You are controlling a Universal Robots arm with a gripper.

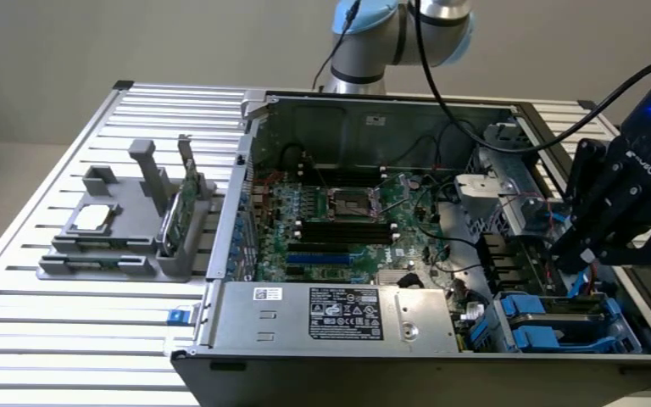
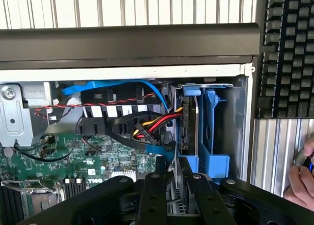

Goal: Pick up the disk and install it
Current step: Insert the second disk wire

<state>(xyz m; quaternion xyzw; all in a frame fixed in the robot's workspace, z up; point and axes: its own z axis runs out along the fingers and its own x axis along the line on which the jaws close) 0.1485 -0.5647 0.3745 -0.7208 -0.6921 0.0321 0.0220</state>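
Observation:
The disk (image 2: 189, 122) stands on edge as a dark slab with blue plastic along its side, inside the blue drive bay (image 2: 211, 132) at the corner of the open computer case (image 1: 303, 356). My gripper (image 2: 174, 173) reaches from just in front of the disk's near end, off to its left in the wrist view. Contact with the disk is hidden. In the exterior view my black gripper (image 1: 569, 254) hangs over the blue drive bay (image 1: 552, 320) at the case's right front corner.
Red, yellow and black power wires (image 2: 152, 127) and a blue data cable (image 2: 122, 85) hang beside the bay. A grey fixture (image 1: 116, 233) on the slatted table holds a small chip and a green card. A keyboard (image 2: 289, 53) and a person's hand (image 2: 300, 183) lie beyond the case wall.

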